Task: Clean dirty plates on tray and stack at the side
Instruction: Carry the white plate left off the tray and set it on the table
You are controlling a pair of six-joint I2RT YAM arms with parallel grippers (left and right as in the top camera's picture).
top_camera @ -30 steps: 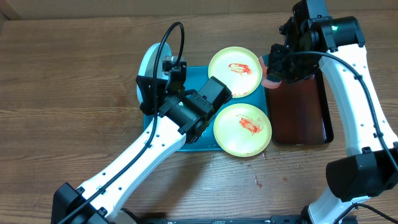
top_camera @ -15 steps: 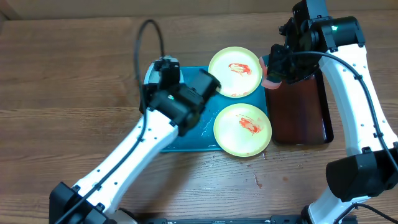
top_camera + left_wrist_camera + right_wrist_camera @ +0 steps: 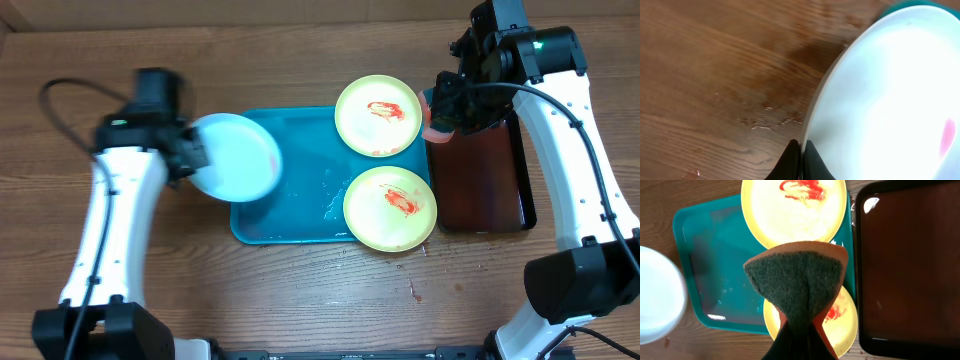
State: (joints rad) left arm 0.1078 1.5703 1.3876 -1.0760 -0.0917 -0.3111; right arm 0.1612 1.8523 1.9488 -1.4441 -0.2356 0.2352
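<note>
Overhead, I see my left gripper (image 3: 192, 157) out at the left side of the table (image 3: 90, 60), clamped on the rim of the pale blue-white plate (image 3: 238, 157). That plate straddles the left rim of the turquoise tray (image 3: 300, 215). Its right part hangs over the tray's upper left corner and its left part over bare wood. Whether it touches the tray or is held just above it, I cannot tell from this angle. On the left wrist camera the two dark fingers (image 3: 815, 165) pinch the plate's edge between them. The plate's face looks clean and bright white, with wood grain to its left.

The other two plates sit on the right half of the tray, near each other. The upper yellow-green plate (image 3: 377, 116) overhangs the tray's far rim, and the lower yellow-green plate (image 3: 390, 208) overhangs the near rim. Each has a red sauce smear in its middle. Between them and the blue-white plate the tray floor is bare and wet in patches.

My right gripper (image 3: 438, 112) hangs above the seam between the turquoise tray and the dark brown tray (image 3: 485, 180) beside it, closed on a sponge (image 3: 799, 282). The right wrist camera shows the sponge folded, an orange body with its dark green scouring face toward the lens, pinched at its lower end.
</note>
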